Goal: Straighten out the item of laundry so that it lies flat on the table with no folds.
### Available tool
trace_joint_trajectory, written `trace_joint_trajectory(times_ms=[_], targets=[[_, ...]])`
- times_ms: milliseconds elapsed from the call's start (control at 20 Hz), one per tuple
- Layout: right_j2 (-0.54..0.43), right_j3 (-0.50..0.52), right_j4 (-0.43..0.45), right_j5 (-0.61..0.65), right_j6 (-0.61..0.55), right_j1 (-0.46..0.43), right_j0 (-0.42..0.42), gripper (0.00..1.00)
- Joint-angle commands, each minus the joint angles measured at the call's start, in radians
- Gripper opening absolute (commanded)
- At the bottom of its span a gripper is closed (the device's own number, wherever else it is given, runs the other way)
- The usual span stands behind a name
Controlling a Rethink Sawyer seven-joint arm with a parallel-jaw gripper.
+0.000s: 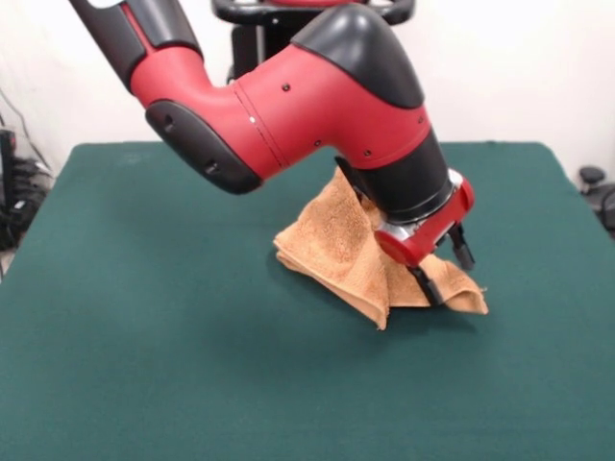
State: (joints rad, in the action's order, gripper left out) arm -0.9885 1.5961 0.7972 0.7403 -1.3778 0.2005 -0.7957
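The item of laundry (336, 245) is an orange-tan terry towel lying folded on the green table (144, 336), right of centre. Doubled layers show along its near left edge. One corner points toward me and another reaches to the right (476, 305). Its far part is hidden behind the arm. My gripper (446, 266) hangs over the towel's right part, tilted. Its two black fingers stand apart, so it is open. The lower fingertip (430, 286) is down at the cloth, and the upper fingertip (464, 248) is clear of it.
The red and black arm (288, 106) crosses from the upper left over the table's far half. The black pedestal (259, 38) stands behind the far edge. Cables (19, 202) and a dark object (594, 182) lie off the table's sides.
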Motion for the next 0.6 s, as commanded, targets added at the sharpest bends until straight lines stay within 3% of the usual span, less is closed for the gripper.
trace_joint_trajectory(times_ms=[50, 600], targets=[[0.023, 0.033, 0.074, -0.046, 0.232, 0.004, 0.015, 1.0], [-0.002, 0.038, 0.098, -0.126, 0.195, -0.003, 0.005, 1.0]])
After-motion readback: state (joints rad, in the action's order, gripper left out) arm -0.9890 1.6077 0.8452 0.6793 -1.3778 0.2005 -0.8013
